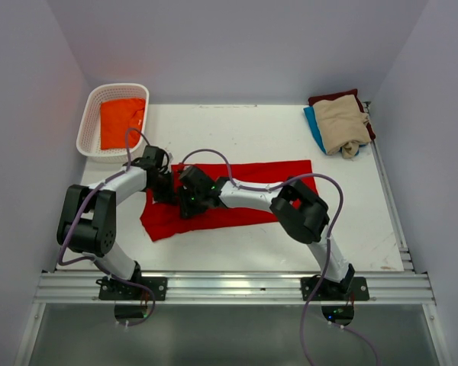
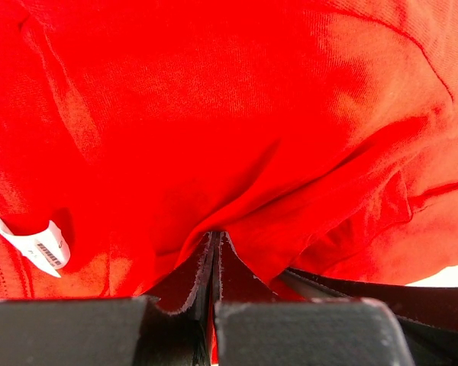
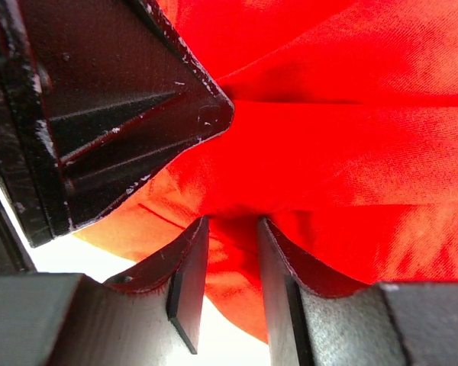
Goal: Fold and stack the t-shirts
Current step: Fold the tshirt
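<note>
A large bright red t-shirt [image 1: 252, 191] lies spread across the middle of the table. It fills the left wrist view [image 2: 252, 114], where its small white tag [image 2: 38, 245] shows at the left. My left gripper [image 1: 164, 191] sits at the shirt's left end, and its jaws [image 2: 216, 238] are shut on a pinched fold of red cloth. My right gripper [image 1: 186, 200] is right beside it. Its jaws [image 3: 233, 225] stand apart with bunched red cloth [image 3: 351, 152] between and above them. The left gripper's black body [image 3: 114, 114] is close in the right wrist view.
A white slotted basket [image 1: 88, 114] at the back left holds an orange shirt [image 1: 122, 122]. At the back right, a folded beige shirt [image 1: 342, 126] lies on a blue one [image 1: 314, 126] and a maroon one [image 1: 332, 97]. Walls enclose the table's sides.
</note>
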You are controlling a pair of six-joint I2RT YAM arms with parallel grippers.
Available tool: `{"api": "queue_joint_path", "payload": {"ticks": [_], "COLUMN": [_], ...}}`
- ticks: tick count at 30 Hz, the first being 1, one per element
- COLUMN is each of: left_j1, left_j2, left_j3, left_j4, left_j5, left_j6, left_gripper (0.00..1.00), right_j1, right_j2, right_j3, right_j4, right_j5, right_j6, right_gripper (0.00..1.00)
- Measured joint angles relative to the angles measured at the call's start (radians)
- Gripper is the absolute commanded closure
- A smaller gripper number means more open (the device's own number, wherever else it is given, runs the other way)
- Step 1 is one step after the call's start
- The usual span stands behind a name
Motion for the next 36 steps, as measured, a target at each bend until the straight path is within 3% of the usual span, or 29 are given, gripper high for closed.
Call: {"api": "queue_joint_path", "payload": {"ticks": [9,16,36], "left_j1": [0.002,0.008,0.011], "left_j2": [0.003,0.003,0.003], "left_j3": [0.000,0.000,0.000], "left_j4": [0.001,-0.005,-0.009], "left_j5": [0.003,0.006,0.014], "left_j6": [0.001,0.008,0.009], "left_gripper": [1.00,1.00,1.00], "right_j1": [0.008,0.009,0.010], "right_j2": [0.002,0.006,0.007], "right_j3": [0.005,0.013,0.018], "right_j4": [0.003,-0.006,-0.008], "right_j5": [0.008,0.010,0.011], "right_j6": [-0.003,-0.002,-0.012], "right_gripper": [0.71,0.62,0.61]}}
